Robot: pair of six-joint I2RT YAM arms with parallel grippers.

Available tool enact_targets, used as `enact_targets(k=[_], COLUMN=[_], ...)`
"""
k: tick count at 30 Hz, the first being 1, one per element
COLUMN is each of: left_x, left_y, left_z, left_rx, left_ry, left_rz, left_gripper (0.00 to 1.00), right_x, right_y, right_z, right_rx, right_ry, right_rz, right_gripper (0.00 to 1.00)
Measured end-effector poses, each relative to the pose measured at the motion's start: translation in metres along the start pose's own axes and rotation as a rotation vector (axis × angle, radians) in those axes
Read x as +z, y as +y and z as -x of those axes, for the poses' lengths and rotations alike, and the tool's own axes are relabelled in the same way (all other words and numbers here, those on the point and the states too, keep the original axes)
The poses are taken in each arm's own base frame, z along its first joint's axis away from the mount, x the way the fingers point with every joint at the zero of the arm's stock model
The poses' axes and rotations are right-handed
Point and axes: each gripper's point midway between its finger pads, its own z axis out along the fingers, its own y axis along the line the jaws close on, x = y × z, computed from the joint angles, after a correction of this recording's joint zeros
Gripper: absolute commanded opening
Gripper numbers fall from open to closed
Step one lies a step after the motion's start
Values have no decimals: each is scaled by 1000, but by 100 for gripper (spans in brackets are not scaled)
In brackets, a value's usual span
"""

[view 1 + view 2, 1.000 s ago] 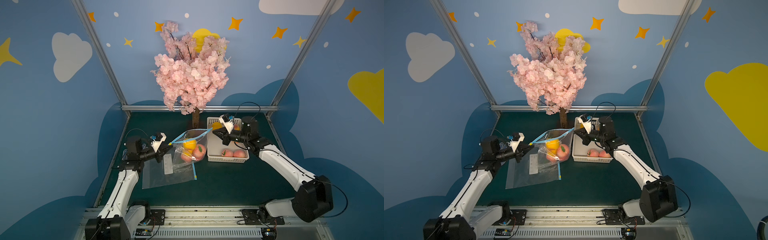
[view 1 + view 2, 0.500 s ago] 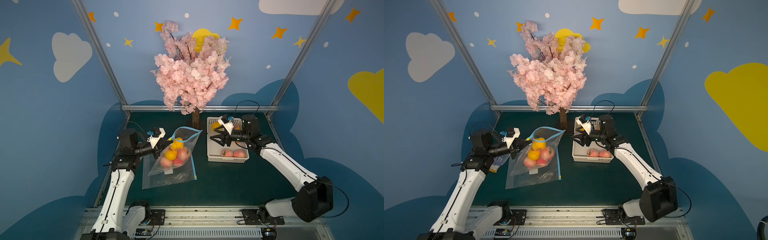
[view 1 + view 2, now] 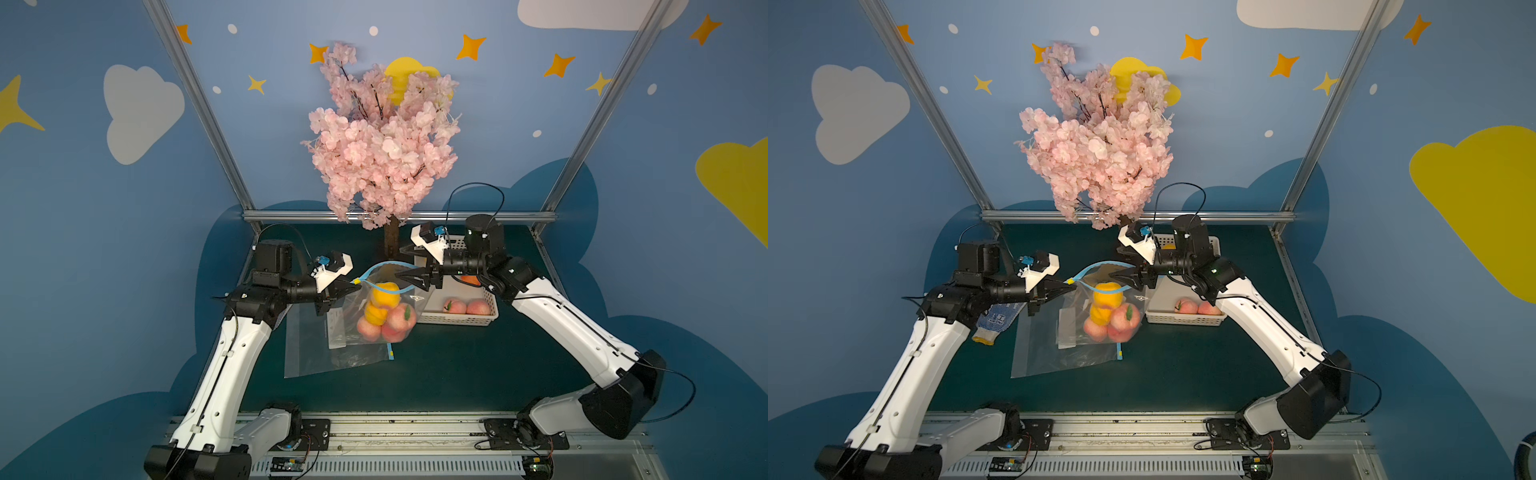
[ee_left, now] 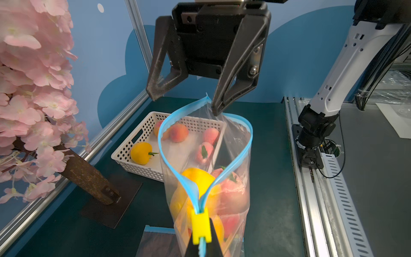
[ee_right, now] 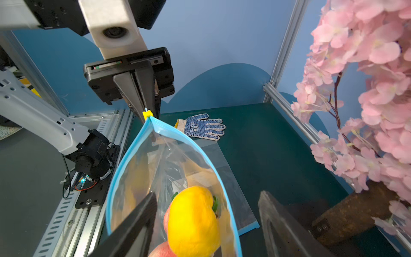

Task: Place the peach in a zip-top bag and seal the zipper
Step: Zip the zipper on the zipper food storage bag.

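Note:
A clear zip-top bag (image 3: 415,297) with a blue zipper hangs above the table, mouth open. It holds pink peaches (image 3: 401,322) and yellow fruit (image 3: 384,293). My left gripper (image 3: 351,284) is shut on the zipper's end, right behind the yellow slider (image 4: 200,227). My right gripper (image 3: 401,276) stands open at the opposite end of the mouth. In the right wrist view one of its fingers (image 5: 142,213) lies within the blue rim and the other outside it. Nothing is clamped there.
A white perforated basket (image 3: 457,318) at the right holds more peaches (image 3: 465,306) and a yellow fruit (image 4: 141,153). An empty flat bag (image 3: 332,357) lies under the hanging one. A blue dotted glove (image 3: 996,322) lies at the left. The blossom tree's trunk (image 3: 390,241) stands behind.
My right gripper opened and let go of the bag's edge, then came back to the mouth. The left arm swung the hanging bag to the left and back right.

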Motion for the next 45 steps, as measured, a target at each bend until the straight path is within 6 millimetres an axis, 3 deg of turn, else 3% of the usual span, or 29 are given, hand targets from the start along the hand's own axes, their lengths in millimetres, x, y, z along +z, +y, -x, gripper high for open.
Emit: enact_targets(k=[4, 11, 18, 22, 24, 26, 28, 30, 38, 45], left_x=[8, 26, 26, 25, 25, 24, 22, 19, 20, 22], left_y=[-6, -6, 1, 0, 0, 0, 2, 4, 3, 15], left_z=[-15, -43, -40, -36, -36, -35, -33, -33, -53, -35], left_rx=[-15, -37, -27, -22, -21, -20, -28, -40, -114, -89], left_ry=[61, 174, 196, 187, 185, 182, 173, 156, 108, 23], left_rz=[-24, -58, -44, -48, -49, -44, -34, -13, 27, 46], left_gripper=[3, 3, 3, 3, 6, 16, 31, 40, 47, 27], right_x=[7, 25, 49, 59, 61, 60, 57, 56, 51, 48], right_y=[13, 43, 53, 40, 33, 26, 22, 21, 29, 35], right_z=[-5, -23, -40, -53, -59, -62, -63, -65, -63, -56], right_rx=[-9, 3, 17, 26, 45, 53, 61, 70, 77, 66], right_ry=[36, 118, 182, 210, 220, 213, 202, 193, 162, 142], right_rz=[77, 163, 164, 121, 107, 97, 98, 108, 154, 171], right_gripper=[88, 89, 86, 67, 46, 13, 0, 0, 0, 0])
